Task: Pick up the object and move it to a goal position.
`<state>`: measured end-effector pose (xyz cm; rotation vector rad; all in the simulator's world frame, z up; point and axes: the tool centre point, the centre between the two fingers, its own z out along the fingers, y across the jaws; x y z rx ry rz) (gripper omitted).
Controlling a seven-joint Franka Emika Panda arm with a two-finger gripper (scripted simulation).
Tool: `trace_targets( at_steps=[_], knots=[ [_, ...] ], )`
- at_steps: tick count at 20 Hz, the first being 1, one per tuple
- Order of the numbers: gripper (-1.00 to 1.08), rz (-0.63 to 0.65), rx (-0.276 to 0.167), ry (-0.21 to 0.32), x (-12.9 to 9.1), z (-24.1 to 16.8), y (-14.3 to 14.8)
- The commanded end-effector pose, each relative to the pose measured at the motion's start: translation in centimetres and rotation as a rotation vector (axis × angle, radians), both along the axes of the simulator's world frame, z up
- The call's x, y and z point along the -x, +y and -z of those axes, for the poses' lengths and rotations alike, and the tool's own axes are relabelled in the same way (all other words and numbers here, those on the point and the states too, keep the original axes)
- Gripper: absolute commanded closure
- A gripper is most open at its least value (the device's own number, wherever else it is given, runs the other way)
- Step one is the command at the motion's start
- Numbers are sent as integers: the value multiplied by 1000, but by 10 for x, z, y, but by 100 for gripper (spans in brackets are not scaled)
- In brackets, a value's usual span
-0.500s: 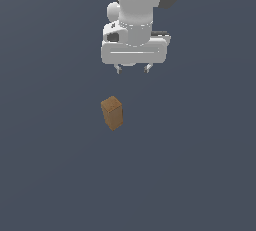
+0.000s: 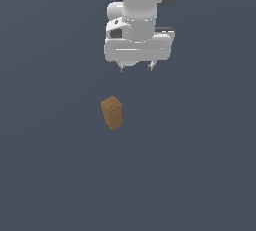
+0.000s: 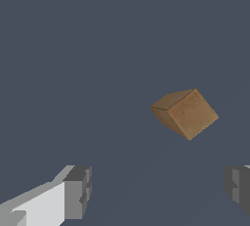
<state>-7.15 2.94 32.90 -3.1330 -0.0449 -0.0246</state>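
The object is a small tan-brown block (image 2: 112, 112), taller than wide, standing on the dark grey floor near the middle of the exterior view. It also shows in the wrist view (image 3: 184, 113), seen from above at an angle. My white gripper (image 2: 136, 67) hangs above and behind the block, a little toward the exterior view's right, and is apart from it. The fingers (image 3: 78, 192) are spread wide with nothing between them, so the gripper is open and empty.
A flat, plain dark grey floor (image 2: 200, 165) lies all around the block. No other objects or edges are in view.
The gripper has shifted slightly and sits a bit further to the exterior view's right. The block has not moved.
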Motion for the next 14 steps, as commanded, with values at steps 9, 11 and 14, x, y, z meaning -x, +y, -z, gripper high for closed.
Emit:
trace_targets(
  at_steps=[9, 11, 14],
  knots=[
    [-92, 37, -6, -1, -2, 3, -1],
    [-92, 63, -7, -1, -4, 7, -4],
    [-92, 113, -9, 1, -6, 15, -9]
  ],
)
